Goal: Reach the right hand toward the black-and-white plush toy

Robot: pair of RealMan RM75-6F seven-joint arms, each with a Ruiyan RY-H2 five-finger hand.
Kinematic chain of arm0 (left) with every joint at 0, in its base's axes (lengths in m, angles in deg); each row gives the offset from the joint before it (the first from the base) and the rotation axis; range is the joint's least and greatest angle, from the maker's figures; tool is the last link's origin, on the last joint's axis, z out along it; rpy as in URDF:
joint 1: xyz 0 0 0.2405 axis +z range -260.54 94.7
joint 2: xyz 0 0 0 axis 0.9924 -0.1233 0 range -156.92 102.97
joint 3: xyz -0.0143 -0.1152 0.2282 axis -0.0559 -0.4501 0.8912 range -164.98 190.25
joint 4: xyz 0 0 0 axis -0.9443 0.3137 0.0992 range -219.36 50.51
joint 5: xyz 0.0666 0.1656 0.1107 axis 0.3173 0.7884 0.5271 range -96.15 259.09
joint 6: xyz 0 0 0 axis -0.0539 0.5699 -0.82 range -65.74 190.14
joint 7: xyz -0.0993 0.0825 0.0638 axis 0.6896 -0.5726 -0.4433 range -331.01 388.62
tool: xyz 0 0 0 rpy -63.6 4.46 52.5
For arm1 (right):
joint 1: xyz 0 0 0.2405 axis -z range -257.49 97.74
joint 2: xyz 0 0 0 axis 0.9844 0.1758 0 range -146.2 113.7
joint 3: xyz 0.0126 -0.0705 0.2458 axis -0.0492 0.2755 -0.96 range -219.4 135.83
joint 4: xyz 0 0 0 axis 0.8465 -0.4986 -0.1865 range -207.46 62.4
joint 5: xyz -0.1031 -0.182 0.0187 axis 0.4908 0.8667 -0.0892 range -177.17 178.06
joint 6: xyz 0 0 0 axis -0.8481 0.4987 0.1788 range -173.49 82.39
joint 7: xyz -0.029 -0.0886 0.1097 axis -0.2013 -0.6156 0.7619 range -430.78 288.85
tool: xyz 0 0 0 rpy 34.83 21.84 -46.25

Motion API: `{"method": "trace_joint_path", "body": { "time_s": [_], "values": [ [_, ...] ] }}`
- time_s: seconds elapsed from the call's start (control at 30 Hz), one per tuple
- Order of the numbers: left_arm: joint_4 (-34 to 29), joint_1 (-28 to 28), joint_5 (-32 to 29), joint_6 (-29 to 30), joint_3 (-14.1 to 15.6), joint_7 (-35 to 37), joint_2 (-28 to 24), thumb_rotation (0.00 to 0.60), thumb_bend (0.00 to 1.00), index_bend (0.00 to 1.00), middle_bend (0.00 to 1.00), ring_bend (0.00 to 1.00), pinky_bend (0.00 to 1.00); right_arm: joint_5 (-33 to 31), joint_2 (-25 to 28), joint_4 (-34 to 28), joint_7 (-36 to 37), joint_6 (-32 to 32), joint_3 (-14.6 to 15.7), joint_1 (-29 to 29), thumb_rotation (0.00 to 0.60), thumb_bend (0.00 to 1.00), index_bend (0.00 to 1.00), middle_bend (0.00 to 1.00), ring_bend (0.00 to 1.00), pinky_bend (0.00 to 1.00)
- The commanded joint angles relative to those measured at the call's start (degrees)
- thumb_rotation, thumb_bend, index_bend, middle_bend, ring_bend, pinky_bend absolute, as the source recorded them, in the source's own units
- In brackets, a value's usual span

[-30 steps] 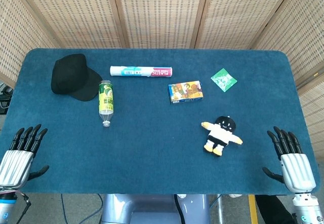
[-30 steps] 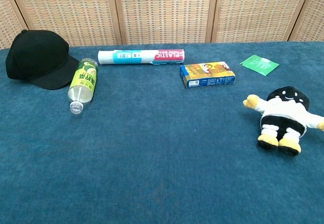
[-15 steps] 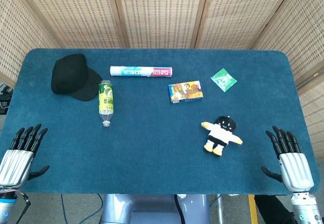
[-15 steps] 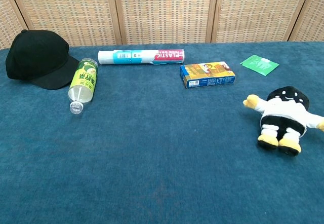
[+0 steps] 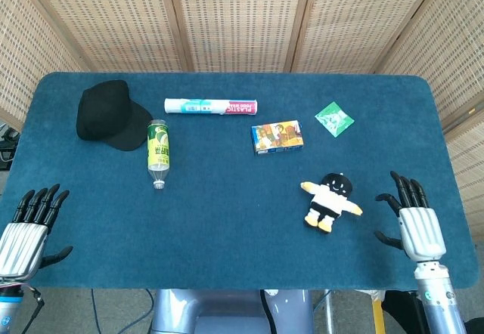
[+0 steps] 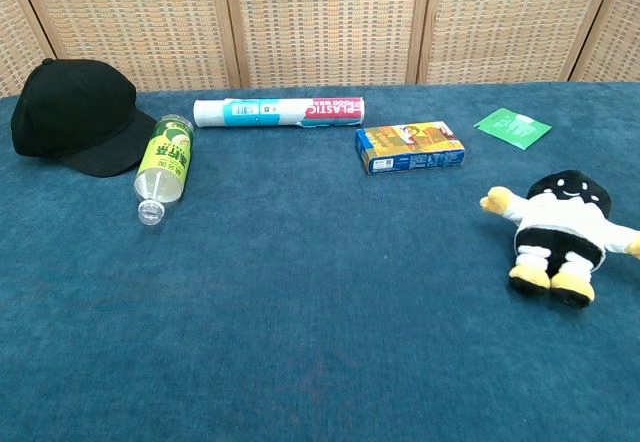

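Observation:
The black-and-white plush toy (image 5: 330, 200) with yellow paws lies on its back on the blue table, right of centre; the chest view has the plush toy (image 6: 562, 234) at its right edge. My right hand (image 5: 412, 224) hovers open with fingers spread, a short way to the toy's right and slightly nearer the front edge, not touching it. My left hand (image 5: 26, 229) is open at the front left corner, far from the toy. Neither hand appears in the chest view.
A black cap (image 5: 107, 113), a green bottle (image 5: 158, 153) lying on its side, a plastic-wrap roll (image 5: 211, 106), a colourful box (image 5: 277, 137) and a green sachet (image 5: 333, 118) sit across the far half of the blue table (image 5: 227, 221).
My right hand has moved left and forward over the table, closer to the plush toy. The left hand and all objects stay where they were.

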Motion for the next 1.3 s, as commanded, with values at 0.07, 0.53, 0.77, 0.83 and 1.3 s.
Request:
{"method": "trace_joint_path", "body": {
  "time_s": [0.07, 0.53, 0.77, 0.83, 1.3],
  "values": [
    [0.2, -0.1, -0.1, -0.2, 0.0, 0.3, 0.0, 0.6, 0.08, 0.0, 0.0, 0.0, 0.0, -4.4, -3.7, 2.6, -1.8, 3.5, -1.9, -2.4, 0.6, 0.28, 0.41, 0.02, 0.0, 0.1],
    [0.4, -0.4, -0.6, -0.7, -0.1, 0.1, 0.2, 0.6, 0.08, 0.0, 0.0, 0.0, 0.0, -13.7, -11.9, 12.4, -1.5, 10.9, -3.3, -5.6, 0.6, 0.29, 0.47, 0.06, 0.0, 0.1],
    [0.3, -0.4, -0.5, -0.7, -0.1, 0.0, 0.3, 0.6, 0.08, 0.0, 0.0, 0.0, 0.0, -14.4, -13.9, 15.2, -0.5, 11.5, -3.6, -6.4, 0.6, 0.29, 0.49, 0.07, 0.0, 0.1],
    [0.3, -0.4, -0.5, -0.7, -0.1, 0.1, 0.2, 0.6, 0.08, 0.0, 0.0, 0.0, 0.0, -14.6, -14.2, 15.7, -0.4, 11.7, -3.7, -6.6, 0.6, 0.29, 0.49, 0.07, 0.0, 0.1],
    [0.4, -0.6, -1.2, -1.2, -0.2, 0.3, 0.2, 0.6, 0.08, 0.0, 0.0, 0.0, 0.0, -16.8, -16.5, 19.8, 0.1, 14.5, -4.0, -8.2, 0.6, 0.29, 0.5, 0.09, 0.0, 0.1]
  ]
}}
